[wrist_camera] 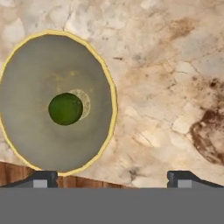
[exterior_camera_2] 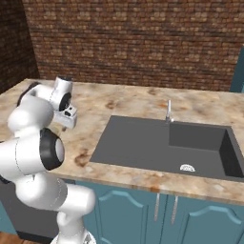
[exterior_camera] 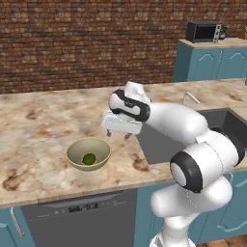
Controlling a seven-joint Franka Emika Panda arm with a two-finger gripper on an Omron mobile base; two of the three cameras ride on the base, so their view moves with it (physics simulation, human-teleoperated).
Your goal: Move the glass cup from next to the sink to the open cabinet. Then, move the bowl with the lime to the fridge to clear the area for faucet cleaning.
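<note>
Countertop around your work spot is open marble-patterned stone, tan with brown blotches. The nearest neighbour is the dark sink basin, which starts just to the right of the bowl, with a slim faucet standing at its far edge. Nothing lies between your gripper and the bowl.

Behind the counter you have a red-brick wall. Off to the far right in the left base view a black microwave sits on a teal cabinet. Below the counter edge you can see a grey dishwasher front, and teal cabinet doors under the sink.

Your bowl is olive-grey with a yellow rim and sits near the front edge of the counter. One green lime rests at the middle of its floor.

Your gripper hovers above the counter just right of the bowl, pointing down. In the hand view its fingertips stand wide apart with nothing between them, one over the bowl's rim and the other over bare stone.
</note>
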